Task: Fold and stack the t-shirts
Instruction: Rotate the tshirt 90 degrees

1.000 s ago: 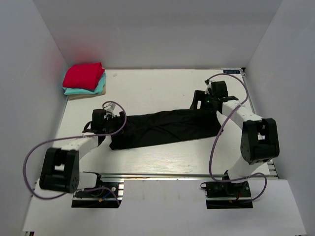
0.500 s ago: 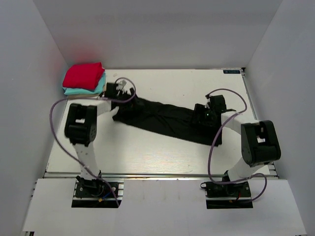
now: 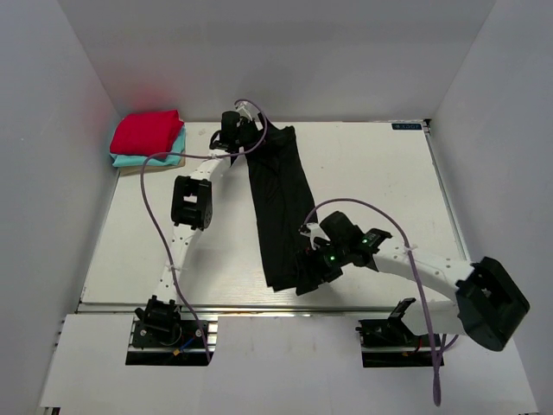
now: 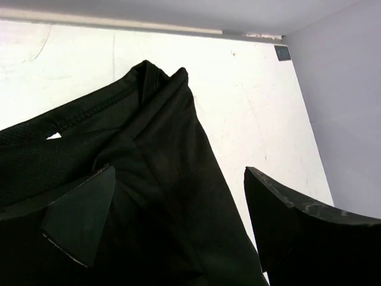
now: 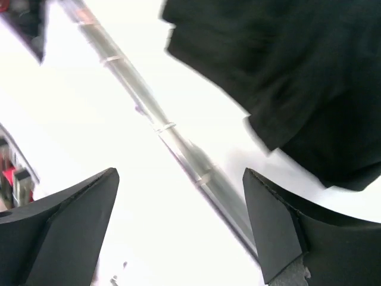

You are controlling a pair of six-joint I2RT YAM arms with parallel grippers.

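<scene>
The black t-shirt [image 3: 278, 207] lies as a long narrow strip running from the far edge to the near edge of the table. My left gripper [image 3: 252, 133] is at its far end. In the left wrist view this gripper [image 4: 178, 173] is open, with the black cloth [image 4: 155, 155] lying under and between the fingers. My right gripper [image 3: 308, 278] is at the strip's near end. In the right wrist view it [image 5: 178, 173] is open and empty over the table's near edge, with the shirt's end [image 5: 297, 71] just beyond it. A folded red shirt [image 3: 147, 131] tops a teal one [image 3: 173, 154] and a tan one [image 3: 130, 169].
The stack of folded shirts sits in the far left corner by the left wall. A metal rail [image 5: 178, 143] runs along the table's near edge [image 3: 259, 304]. Grey walls stand on three sides. Purple cables [image 3: 155, 216] loop over the table from both arms.
The black shirt has swung from lying left to right to lying far to near. My left arm moved to the far edge, my right arm to the near edge.
</scene>
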